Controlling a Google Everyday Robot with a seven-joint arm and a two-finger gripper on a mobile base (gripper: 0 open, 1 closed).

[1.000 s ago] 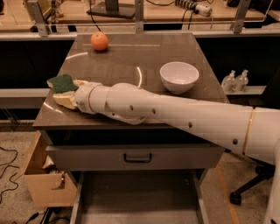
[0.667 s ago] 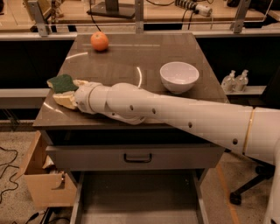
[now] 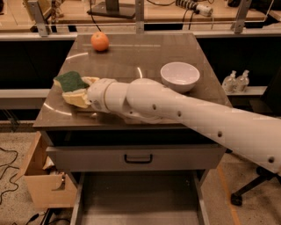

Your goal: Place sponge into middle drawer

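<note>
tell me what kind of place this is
Probably a robotics lab: cabled benches behind, a drawer cabinet, a cardboard box on the floor, the gripper at the sponge.

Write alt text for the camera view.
The robot's white arm reaches across the cabinet top, its gripper at the sponge near the left edge. Below, the middle drawer stands pulled out. An orange and a white bowl also sit on top.

A glossy brown desk (image 3: pixel 131 52) stands on a speckled floor (image 3: pixel 13 147), with lamp glare streaking its top. Beyond its far edge runs a wooden bench (image 3: pixel 79 13) with cables. A cardboard box (image 3: pixel 44 186) sits below its left edge and a chair base (image 3: pixel 246 193) off its right. The gripper (image 3: pixel 80 91) lies near the left edge.
</note>
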